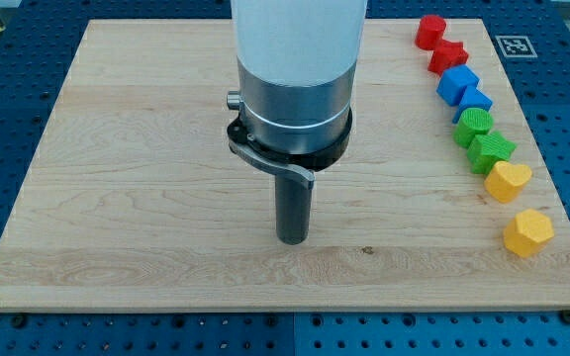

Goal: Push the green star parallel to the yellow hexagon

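Note:
The green star (pixel 493 151) lies in a column of blocks at the view's right, just above a yellow heart (pixel 508 181). The yellow hexagon (pixel 528 232) is the lowest block of that column, near the board's right edge. My tip (pixel 292 238) rests on the board at the middle, far to the left of both blocks and touching none. The arm's white and metal body hangs over the board's centre and hides the wood behind it.
Above the green star sit a second green block (pixel 474 124), two blue blocks (pixel 457 82) (pixel 476 101) and two red blocks (pixel 429 31) (pixel 448 54). The wooden board (pixel 117 198) lies on a blue perforated table. A marker tag (pixel 513 45) is at the top right.

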